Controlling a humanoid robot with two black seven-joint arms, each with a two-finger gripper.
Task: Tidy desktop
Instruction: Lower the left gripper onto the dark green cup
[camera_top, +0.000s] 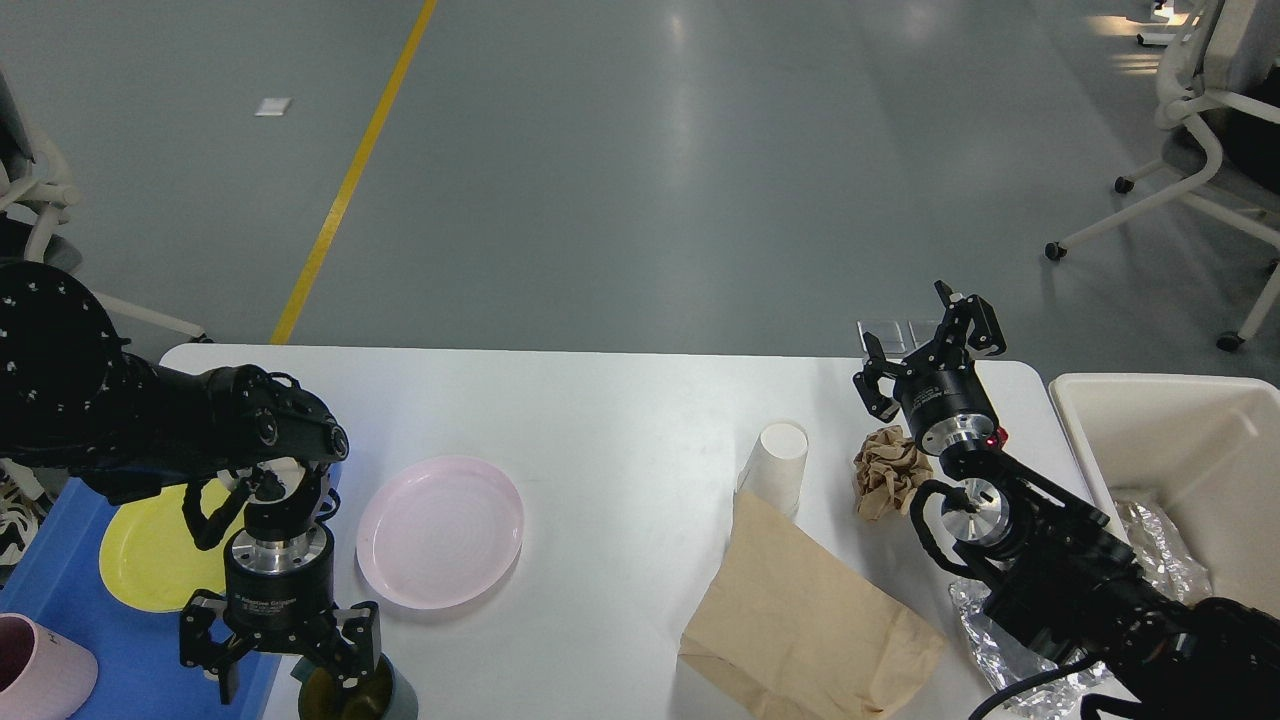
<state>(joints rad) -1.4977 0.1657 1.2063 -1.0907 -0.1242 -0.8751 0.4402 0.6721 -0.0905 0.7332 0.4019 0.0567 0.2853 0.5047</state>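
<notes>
At the near edge of the desk (620, 400), a dark green cup (350, 695) is being overhung by only the right finger of the left claw (285, 650), which is pointing down with its fingers spread; the cup is not being gripped. Just to its left, a blue tray (60, 600) is being used as a collecting place, a yellow plate (150, 550) and a pink mug (40, 680) already lying in it, so the cup is probably to be taken there. A pink plate (440, 545) is being left on the desk just beside the tray's corner.

On the right, a brown paper bag (800, 620) and crumpled foil (1000, 650) are being left near the front edge, the foil partly hidden under the right arm. Further back, a white paper cup (775, 465) and a crumpled brown paper ball (885, 470) are waiting. The right claw (925, 345) is being held open and empty above the far right corner. A cream bin (1100, 420) off the right edge is being filled with foil. Wide bare room is being kept across the middle.
</notes>
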